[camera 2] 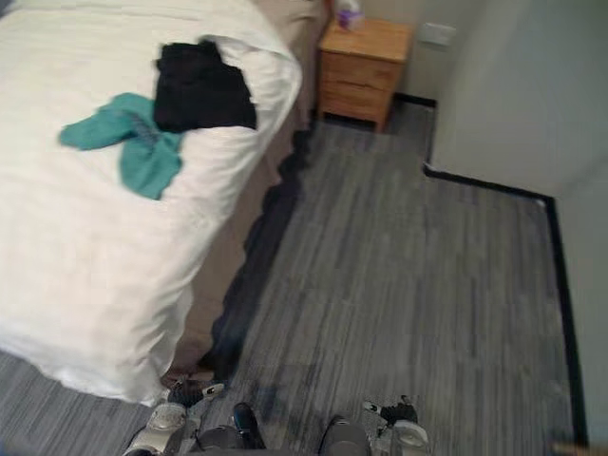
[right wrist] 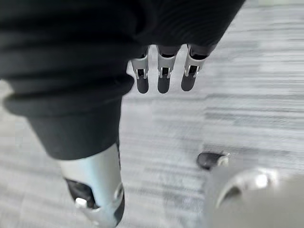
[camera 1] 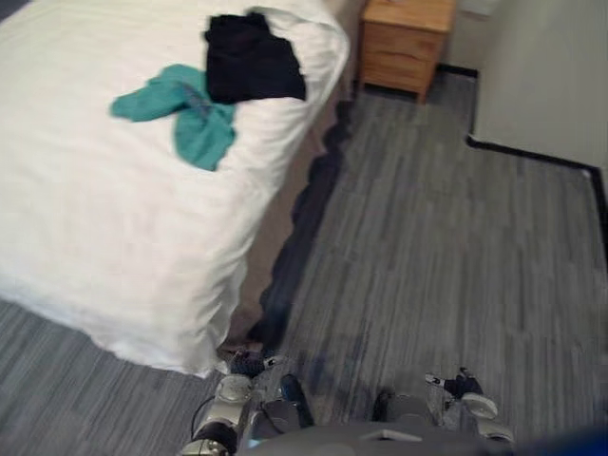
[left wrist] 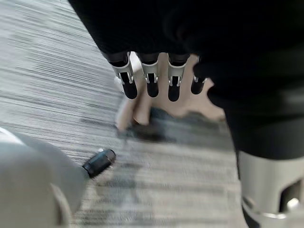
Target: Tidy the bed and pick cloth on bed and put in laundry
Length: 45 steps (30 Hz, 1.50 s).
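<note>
A teal cloth [camera 1: 190, 116] lies crumpled on the white bed [camera 1: 95, 247], near the bed's right side. A black cloth [camera 1: 253, 61] is bunched just beyond it, touching it, close to the bed's far right corner. Both cloths also show in the right eye view, teal cloth [camera 2: 133, 141] and black cloth [camera 2: 201, 87]. My left hand [left wrist: 149, 78] hangs over the grey floor with straight fingers and holds nothing. My right hand [right wrist: 163, 76] hangs the same way, fingers straight and empty. Both hands are low and well short of the cloths.
Grey striped floor [camera 1: 437, 256] runs along the bed's right side. A wooden nightstand [camera 1: 404, 43] stands past the bed's far corner, with a small purple item [camera 2: 350, 13] on top. A pale wall [camera 1: 546, 76] with dark skirting juts in at the right.
</note>
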Motion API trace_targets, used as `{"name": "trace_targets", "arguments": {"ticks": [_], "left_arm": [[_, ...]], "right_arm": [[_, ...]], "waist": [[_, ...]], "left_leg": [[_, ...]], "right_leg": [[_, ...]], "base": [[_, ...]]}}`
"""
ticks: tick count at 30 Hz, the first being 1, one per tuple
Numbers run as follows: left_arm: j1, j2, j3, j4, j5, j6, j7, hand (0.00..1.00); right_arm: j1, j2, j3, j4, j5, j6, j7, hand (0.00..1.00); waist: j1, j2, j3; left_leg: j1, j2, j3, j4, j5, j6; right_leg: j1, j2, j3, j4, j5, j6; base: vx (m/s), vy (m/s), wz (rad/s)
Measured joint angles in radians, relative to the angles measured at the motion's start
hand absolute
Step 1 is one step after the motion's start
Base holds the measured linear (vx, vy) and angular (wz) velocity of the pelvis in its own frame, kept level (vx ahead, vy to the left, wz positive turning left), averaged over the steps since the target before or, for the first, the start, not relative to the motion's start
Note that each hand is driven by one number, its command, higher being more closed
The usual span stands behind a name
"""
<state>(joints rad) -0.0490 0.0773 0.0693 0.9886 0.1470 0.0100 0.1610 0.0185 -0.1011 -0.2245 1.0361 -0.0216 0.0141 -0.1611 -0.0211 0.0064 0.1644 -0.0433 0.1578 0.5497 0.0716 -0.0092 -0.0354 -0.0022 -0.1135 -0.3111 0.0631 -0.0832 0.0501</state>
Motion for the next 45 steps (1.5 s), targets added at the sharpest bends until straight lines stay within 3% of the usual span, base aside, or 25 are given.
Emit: {"name": "trace_targets", "arguments": {"ticks": [2, 6, 8, 10, 12, 14, 15, 16, 18, 23, 28, 35, 37, 45], "left_arm": [[0.003, 0.001, -0.001, -0.017, -0.005, 0.000, 0.001, 0.00], [0.023, 0.009, 0.000, -0.020, -0.014, 0.001, 0.013, 0.00], [0.036, 0.008, 0.001, -0.022, -0.020, -0.001, 0.018, 0.00], [0.057, 0.006, 0.006, -0.022, -0.044, 0.000, 0.020, 0.00], [0.074, 0.007, 0.016, -0.020, -0.060, 0.000, 0.021, 0.00], [0.079, 0.005, 0.016, -0.016, -0.061, 0.000, 0.020, 0.00], [0.076, 0.011, 0.020, -0.013, -0.061, 0.000, 0.020, 0.00], [0.068, 0.019, 0.021, -0.015, -0.062, -0.005, 0.019, 0.00], [0.063, 0.022, 0.021, -0.015, -0.062, -0.005, 0.019, 0.00], [0.099, 0.026, 0.022, -0.012, -0.059, -0.003, 0.017, 0.00], [0.106, 0.024, 0.040, 0.016, -0.062, -0.005, 0.011, 0.00], [0.114, 0.018, 0.091, 0.022, -0.093, -0.004, 0.012, 0.00], [0.139, 0.013, 0.089, 0.027, -0.096, -0.004, 0.013, 0.00], [0.139, 0.006, 0.090, 0.041, -0.145, -0.011, 0.013, 0.00]], "right_arm": [[0.015, 0.002, 0.000, -0.001, 0.010, 0.000, 0.001, 0.00], [0.015, 0.019, 0.001, -0.001, 0.059, -0.003, 0.002, 0.00], [0.013, 0.004, -0.002, 0.000, 0.077, -0.006, 0.001, 0.00], [0.005, -0.015, -0.034, 0.003, 0.090, -0.010, -0.001, 0.00], [0.015, -0.021, -0.054, 0.004, 0.121, -0.011, -0.001, 0.00], [0.040, -0.025, -0.091, 0.002, 0.139, -0.014, 0.001, 0.00], [0.058, -0.018, -0.121, 0.006, 0.140, -0.013, 0.001, 0.00], [0.075, -0.012, -0.134, 0.008, 0.157, -0.011, 0.003, 0.00], [0.098, -0.003, -0.163, 0.011, 0.170, -0.010, 0.003, 0.00], [0.108, 0.013, -0.223, 0.041, 0.207, -0.003, 0.007, 0.00], [0.076, 0.015, -0.276, 0.044, 0.207, 0.000, 0.019, 0.00], [0.056, 0.054, -0.278, 0.062, 0.205, 0.001, -0.001, 0.00], [0.055, 0.053, -0.238, 0.078, 0.195, 0.006, -0.002, 0.00], [0.057, 0.065, -0.207, 0.072, 0.194, 0.005, -0.001, 0.00]], "waist": [[0.008, 0.002, 0.001], [0.014, 0.014, 0.026], [0.021, 0.018, 0.036], [0.036, 0.045, 0.041], [0.039, 0.048, 0.041], [0.031, 0.070, 0.025], [0.022, 0.055, 0.022], [0.012, 0.034, 0.019], [0.006, 0.019, 0.015], [0.008, 0.031, -0.014], [0.011, 0.037, -0.019], [0.011, 0.007, -0.017], [0.011, 0.007, -0.045], [0.010, 0.003, -0.043]], "left_leg": [[-0.003, 0.011, 0.029, 0.004, 0.002, -0.002], [-0.014, 0.026, 0.008, 0.107, 0.001, -0.003], [-0.033, 0.020, -0.147, 0.147, -0.002, -0.006], [-0.048, 0.011, -0.301, 0.177, -0.025, -0.036], [-0.043, 0.004, -0.354, 0.218, -0.071, -0.044], [-0.009, 0.003, -0.368, 0.166, -0.124, -0.049], [0.018, -0.014, -0.363, 0.093, -0.139, -0.046], [0.031, -0.043, -0.368, 0.041, -0.113, -0.036], [0.040, -0.074, -0.385, 0.003, -0.096, -0.028], [0.111, -0.108, -0.413, -0.087, -0.057, -0.013], [0.134, -0.100, -0.433, -0.092, -0.056, -0.014], [0.157, -0.102, -0.421, -0.104, -0.057, -0.016], [0.166, -0.083, -0.414, -0.107, -0.064, -0.030], [0.166, -0.082, -0.400, -0.107, -0.064, -0.030]], "right_leg": [[0.019, 0.013, 0.026, -0.087, 0.054, -0.007], [0.032, 0.010, 0.079, -0.116, 0.077, -0.010], [0.024, 0.007, 0.110, -0.114, 0.076, -0.011], [-0.013, 0.007, 0.161, -0.093, 0.079, -0.005], [-0.023, 0.004, 0.189, -0.082, 0.087, 0.007], [-0.002, 0.010, 0.187, -0.112, 0.105, 0.033], [0.022, 0.000, 0.182, -0.148, 0.129, 0.042], [0.027, -0.024, 0.163, -0.162, 0.137, 0.044], [0.030, -0.050, 0.147, -0.158, 0.147, 0.051], [0.066, -0.071, 0.116, -0.158, 0.143, 0.063], [0.101, -0.060, 0.080, -0.158, 0.141, 0.063], [0.112, -0.062, 0.081, -0.158, 0.141, 0.062], [0.116, -0.042, 0.079, -0.158, 0.116, 0.051], [0.106, -0.041, 0.094, -0.157, 0.116, 0.051]], "base": [[-0.11, -0.019, -0.44], [-0.13, -0.050, -0.32], [-0.07, -0.204, -0.43], [-0.07, -0.130, -0.65], [-0.03, 0.013, -0.61], [0.01, 0.094, -0.16], [0.01, 0.124, 0.22], [0.02, 0.113, 0.27], [0.05, 0.071, 0.36], [0.14, -0.010, 0.18], [0.13, -0.035, 0.16], [0.01, 0.001, -0.02], [-0.02, 0.001, -0.01], [0.00, 0.001, -0.05]]}}
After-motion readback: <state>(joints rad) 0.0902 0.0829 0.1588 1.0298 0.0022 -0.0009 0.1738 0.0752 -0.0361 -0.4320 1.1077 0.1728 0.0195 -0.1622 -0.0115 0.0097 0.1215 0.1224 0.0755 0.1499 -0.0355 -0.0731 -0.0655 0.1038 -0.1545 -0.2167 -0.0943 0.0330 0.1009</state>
